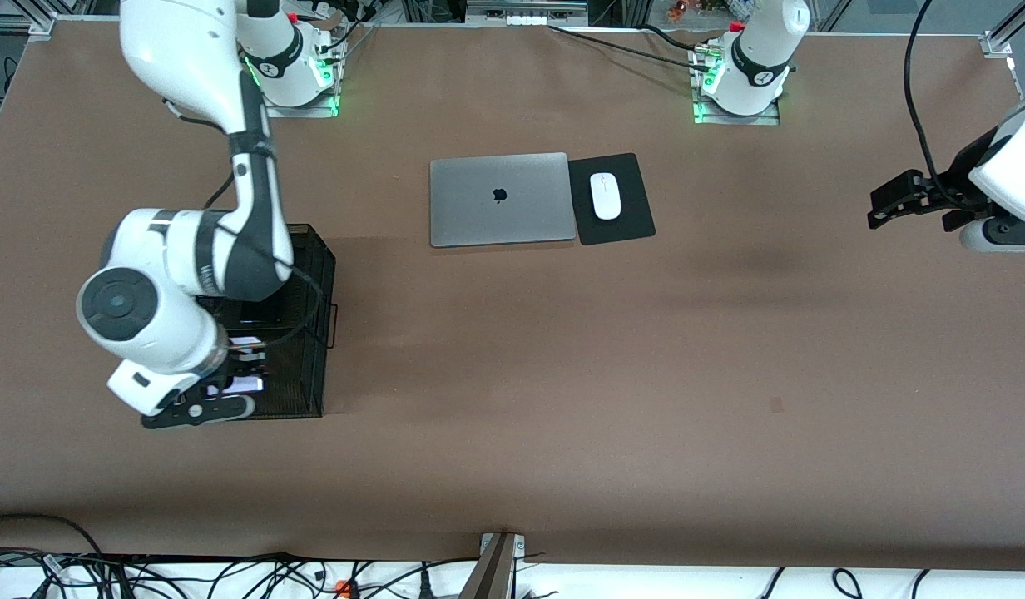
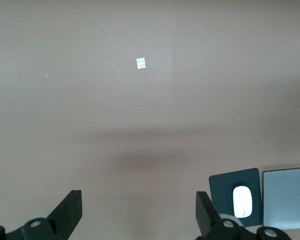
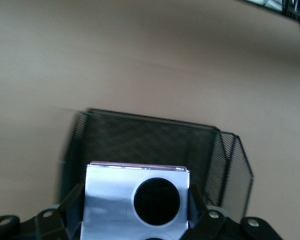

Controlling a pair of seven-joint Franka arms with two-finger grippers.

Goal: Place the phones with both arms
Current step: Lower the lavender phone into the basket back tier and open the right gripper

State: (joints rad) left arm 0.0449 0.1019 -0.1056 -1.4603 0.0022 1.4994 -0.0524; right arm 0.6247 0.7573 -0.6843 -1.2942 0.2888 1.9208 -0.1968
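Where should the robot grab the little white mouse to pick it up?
Probably by its two long sides, coming straight down from above. The mouse lies flat on the black pad beside the laptop; its rounded, narrow body fits between the fingers, and its top is too smooth to pinch.

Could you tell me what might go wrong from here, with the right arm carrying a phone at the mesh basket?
1. The right gripper holds the pale phone by its edges over the black mesh basket; it could slip or catch the rim.
2. Something dark already seems to lie in the basket, so the phone may land on it.
3. The left gripper waits open over bare table toward the left arm's end, clear of the laptop.
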